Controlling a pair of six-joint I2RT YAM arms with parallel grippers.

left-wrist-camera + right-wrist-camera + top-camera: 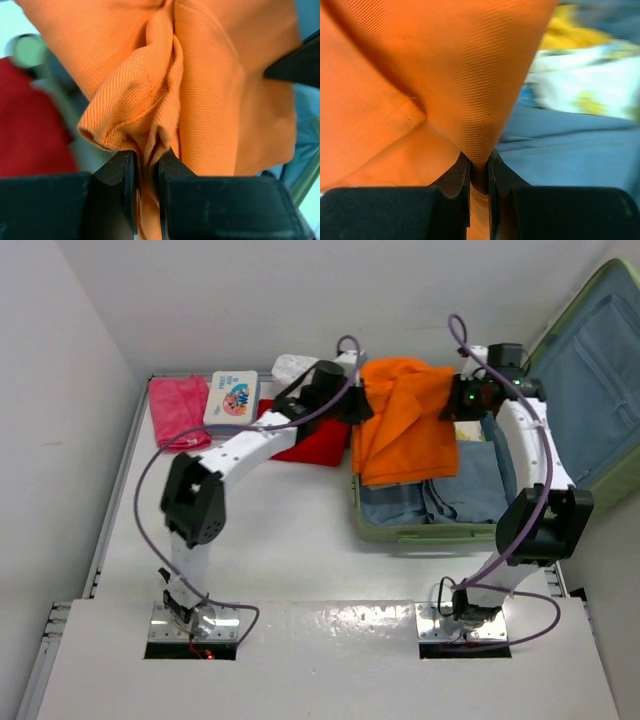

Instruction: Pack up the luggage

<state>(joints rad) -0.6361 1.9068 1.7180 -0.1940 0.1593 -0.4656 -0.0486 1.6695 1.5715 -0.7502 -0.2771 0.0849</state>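
The light-green luggage (412, 531) lies open at the right, its lid (590, 390) with blue lining raised. Folded blue garments (470, 490) lie inside it. An orange garment (405, 420) hangs between my two grippers above the luggage's left half. My left gripper (362, 400) is shut on a bunched fold of the orange garment (200, 85). My right gripper (452, 400) is shut on another fold of the orange garment (445, 75). Blue fabric (570, 155) lies below it.
A red garment (315, 445) lies left of the luggage. A pink towel (178, 408) and a small white-and-blue printed box (232, 397) sit at the back left. A white patterned item (297, 365) is at the back. A yellow and white item (580, 75) lies in the luggage.
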